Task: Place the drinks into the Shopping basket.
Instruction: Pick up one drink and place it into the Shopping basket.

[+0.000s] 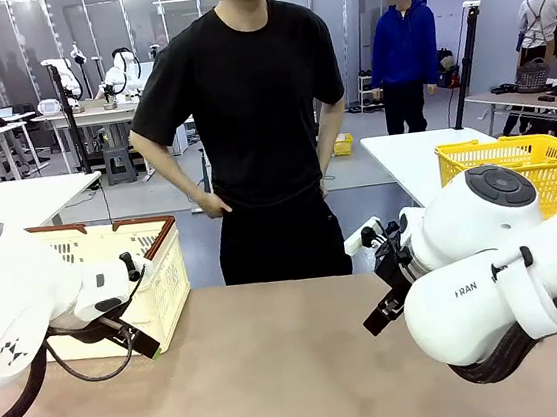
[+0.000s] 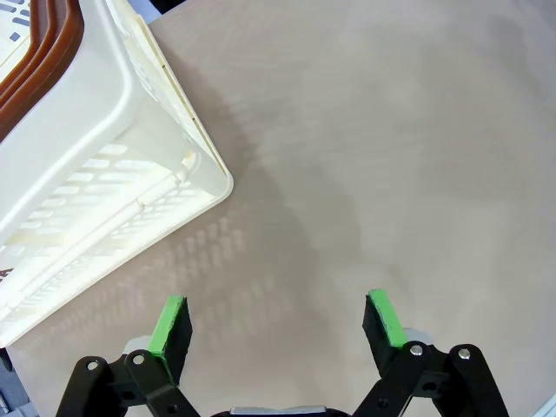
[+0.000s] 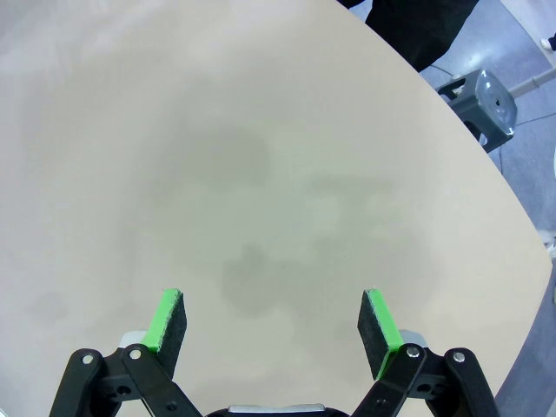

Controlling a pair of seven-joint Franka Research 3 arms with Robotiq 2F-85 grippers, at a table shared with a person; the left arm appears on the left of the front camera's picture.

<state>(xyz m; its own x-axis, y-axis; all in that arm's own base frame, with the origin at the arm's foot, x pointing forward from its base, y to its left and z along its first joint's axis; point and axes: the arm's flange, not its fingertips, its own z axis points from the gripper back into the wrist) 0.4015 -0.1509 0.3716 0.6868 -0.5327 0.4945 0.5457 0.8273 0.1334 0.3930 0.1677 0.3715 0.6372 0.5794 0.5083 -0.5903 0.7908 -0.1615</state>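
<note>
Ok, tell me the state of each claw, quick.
Left claw: open, holding nothing.
Right claw: open, holding nothing.

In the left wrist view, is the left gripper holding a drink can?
No, the left gripper stands open, with only the table showing between its green pads.

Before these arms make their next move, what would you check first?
1. left gripper open, nothing between the pads: ok.
2. right gripper open, nothing between the pads: ok.
3. Shopping basket upright on the table, by the left arm: ok.
4. person's hands at the waist, off the table: ok.
5. Where the drinks are for picking: cannot tell.
</note>
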